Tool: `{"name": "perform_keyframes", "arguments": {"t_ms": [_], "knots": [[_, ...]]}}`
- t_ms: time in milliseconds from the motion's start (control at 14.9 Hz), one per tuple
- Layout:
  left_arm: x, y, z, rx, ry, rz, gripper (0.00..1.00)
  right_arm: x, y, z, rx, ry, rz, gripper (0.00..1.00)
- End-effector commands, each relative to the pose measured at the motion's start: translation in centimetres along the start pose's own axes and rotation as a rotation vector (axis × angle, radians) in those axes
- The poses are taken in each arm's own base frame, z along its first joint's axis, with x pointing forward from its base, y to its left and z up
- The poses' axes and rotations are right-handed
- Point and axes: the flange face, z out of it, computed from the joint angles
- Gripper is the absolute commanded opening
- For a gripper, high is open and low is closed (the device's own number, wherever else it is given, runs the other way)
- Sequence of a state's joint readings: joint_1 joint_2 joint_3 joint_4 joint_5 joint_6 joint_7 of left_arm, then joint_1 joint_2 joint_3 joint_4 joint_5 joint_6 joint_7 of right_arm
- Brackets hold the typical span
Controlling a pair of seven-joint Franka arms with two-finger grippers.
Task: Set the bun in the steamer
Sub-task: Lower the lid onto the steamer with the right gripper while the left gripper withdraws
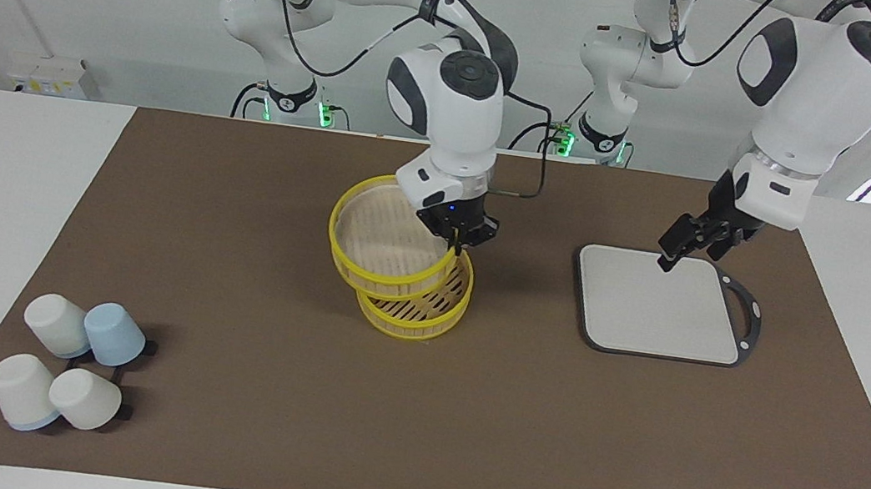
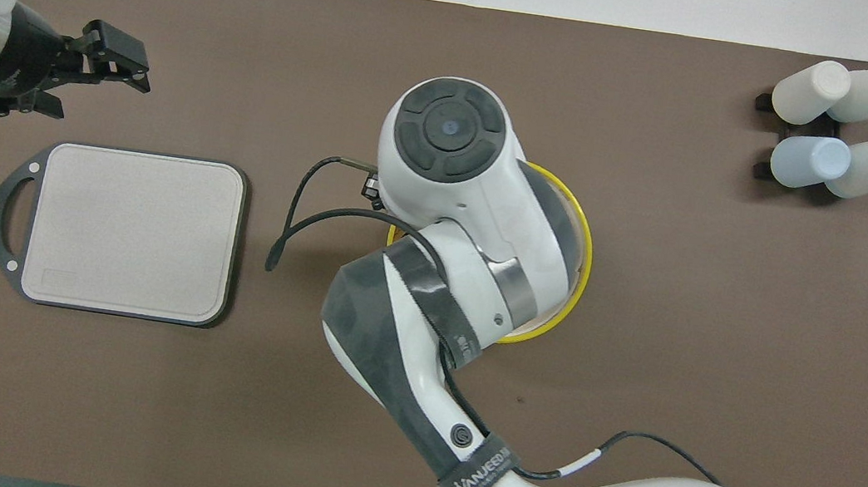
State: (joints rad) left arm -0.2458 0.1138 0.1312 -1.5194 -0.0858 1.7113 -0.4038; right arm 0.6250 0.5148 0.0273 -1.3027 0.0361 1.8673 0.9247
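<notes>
Because the bun is hidden under the tilted upper tier [image 1: 389, 243], presumably lying on the lower tier's [image 1: 427, 311] slatted floor, the rim-clamped right claw [image 1: 456, 240] could set it down skewed, catching a rim or squashing the bun. Nothing shows inside the upper tier. Over the grey tray [image 1: 658, 308], empty, the left claw [image 1: 692, 243] is moving away, spread apart.

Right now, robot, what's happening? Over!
Right gripper shut on upper steamer tier, tilted over lower tier. Left gripper open, over grey tray. Bun hidden. Nothing blocking.
</notes>
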Motion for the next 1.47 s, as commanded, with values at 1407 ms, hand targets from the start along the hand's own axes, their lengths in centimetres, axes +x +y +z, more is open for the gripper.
{"name": "perform_keyframes", "arguments": {"t_ms": [1407], "knots": [[-3.9, -8.6, -6.6, 0.089, -0.062, 0.219, 1.0, -0.1, -0.5, 5.6, 0.004, 0.05, 0.001, 0.0]]}}
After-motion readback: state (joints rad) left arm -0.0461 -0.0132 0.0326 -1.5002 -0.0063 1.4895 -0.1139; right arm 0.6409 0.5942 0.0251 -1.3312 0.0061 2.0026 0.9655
